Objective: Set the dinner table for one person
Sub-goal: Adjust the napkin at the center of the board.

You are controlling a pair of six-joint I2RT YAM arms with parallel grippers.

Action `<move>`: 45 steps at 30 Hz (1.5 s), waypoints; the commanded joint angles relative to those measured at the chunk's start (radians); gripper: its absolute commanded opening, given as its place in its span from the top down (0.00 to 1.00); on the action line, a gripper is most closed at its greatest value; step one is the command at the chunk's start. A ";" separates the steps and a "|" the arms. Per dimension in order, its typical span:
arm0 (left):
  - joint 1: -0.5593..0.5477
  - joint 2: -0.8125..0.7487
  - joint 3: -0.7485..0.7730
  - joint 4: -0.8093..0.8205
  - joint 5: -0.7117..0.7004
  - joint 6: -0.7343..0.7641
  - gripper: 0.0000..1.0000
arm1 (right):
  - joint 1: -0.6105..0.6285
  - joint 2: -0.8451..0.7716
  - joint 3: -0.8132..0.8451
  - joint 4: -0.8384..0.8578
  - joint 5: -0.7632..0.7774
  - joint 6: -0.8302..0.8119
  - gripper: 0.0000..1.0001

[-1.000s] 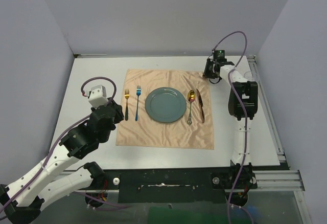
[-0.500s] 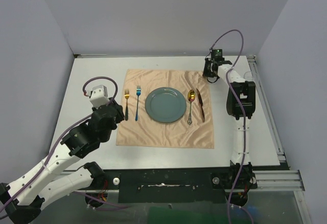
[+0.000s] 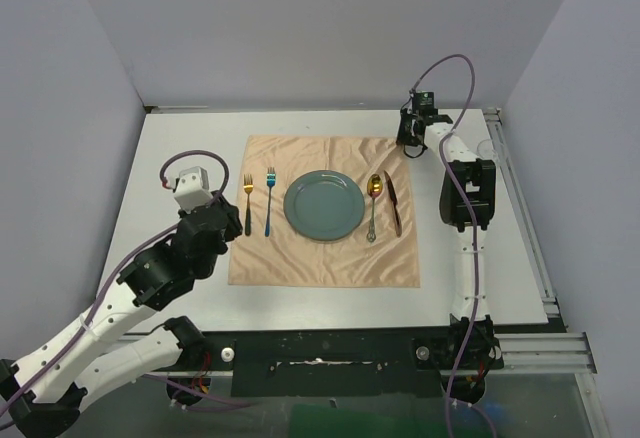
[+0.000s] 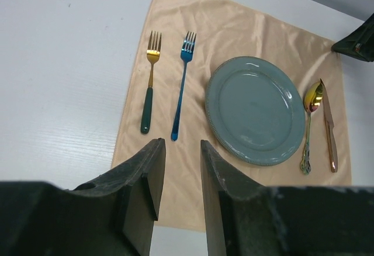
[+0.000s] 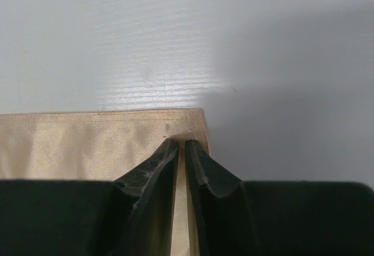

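Note:
The white dinner table (image 3: 190,138) carries a peach cloth (image 3: 320,258). On the cloth lie a grey-green plate (image 3: 323,205), a gold fork (image 3: 247,203) and a blue fork (image 3: 269,201) to its left, and a spoon (image 3: 373,208) and a knife (image 3: 393,205) to its right. My left gripper (image 4: 181,145) is open and empty, above the cloth's near-left part (image 4: 245,22), with the plate (image 4: 254,110) ahead of it. My right gripper (image 5: 181,144) is at the cloth's far right corner (image 5: 87,145), its jaws pinched together on the cloth there.
Aluminium rails (image 3: 525,218) run along the table's right and near edges. Grey walls close in the far side and both sides. My right arm (image 3: 470,198) stretches along the right side of the cloth.
My right gripper has shifted slightly toward the far edge at the cloth's corner, and the cloth's far part looks a little smoother. The left arm has barely moved.

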State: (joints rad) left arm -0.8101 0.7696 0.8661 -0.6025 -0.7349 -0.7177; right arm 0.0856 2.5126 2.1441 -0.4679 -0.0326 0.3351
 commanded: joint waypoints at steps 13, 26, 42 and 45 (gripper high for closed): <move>-0.003 -0.042 0.060 0.011 -0.036 0.024 0.71 | -0.034 0.056 0.062 -0.061 0.047 -0.011 0.85; -0.003 -0.051 0.062 0.007 -0.030 0.026 0.71 | -0.045 0.090 0.112 -0.042 -0.034 0.013 0.84; -0.003 -0.044 0.001 0.080 0.023 0.015 0.71 | -0.036 -0.269 -0.166 0.064 -0.200 0.000 0.68; -0.002 -0.029 -0.008 0.104 0.046 0.016 0.71 | -0.029 -0.367 -0.196 0.076 -0.224 -0.001 0.67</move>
State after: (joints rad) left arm -0.8101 0.7265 0.8616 -0.5785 -0.7231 -0.6998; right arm 0.0471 2.3528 1.9556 -0.4465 -0.1997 0.3466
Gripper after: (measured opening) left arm 0.288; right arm 0.325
